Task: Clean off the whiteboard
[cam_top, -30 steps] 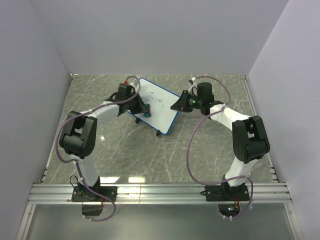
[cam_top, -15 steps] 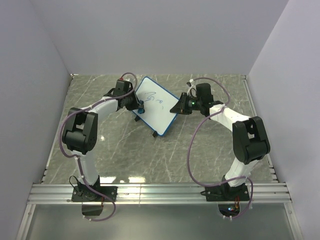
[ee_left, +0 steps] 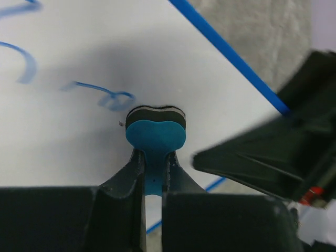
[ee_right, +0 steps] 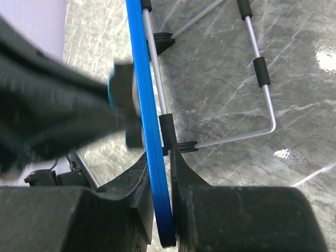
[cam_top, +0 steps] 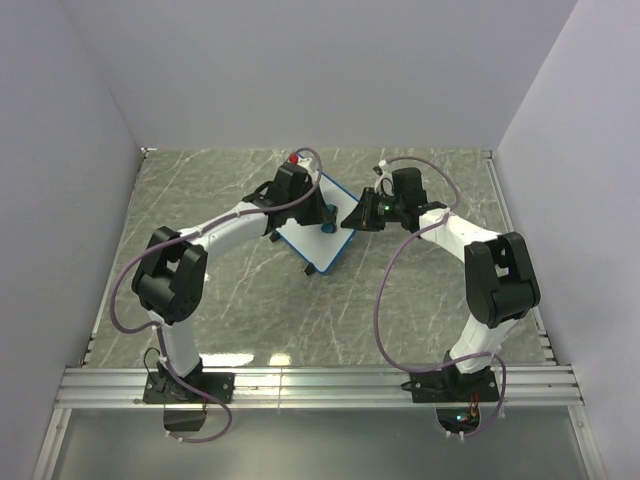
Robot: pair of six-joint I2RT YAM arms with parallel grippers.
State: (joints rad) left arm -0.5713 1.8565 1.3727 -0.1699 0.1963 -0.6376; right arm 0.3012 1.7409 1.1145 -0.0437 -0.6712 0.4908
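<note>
On the grey marbled table (cam_top: 420, 300): your small white whiteboard with the thin blue frame (cam_top: 315, 248) stands propped between the two arms, toward the far side.
Change: over the last second your left gripper (cam_top: 326, 218) has swept from the board's left edge across to its right side, while your right gripper (cam_top: 352, 215) narrowed onto the frame.
Left tool: nipped tight on the waist of the small blue bone-shaped eraser (ee_left: 155, 134), whose felt end presses on the board.
Right tool: nearly closed, pinching the blue frame edge to steady it.
Meaning: the wipe looks only part done. Blue pen scribble (ee_left: 100, 95) remains beside the eraser, so expect more strokes.
Materials: glossy smooth board face, blue plastic rim, dark felt layer on the eraser, thin silver wire stand with black sleeves (ee_right: 261, 73), polished stone-look tabletop.
</note>
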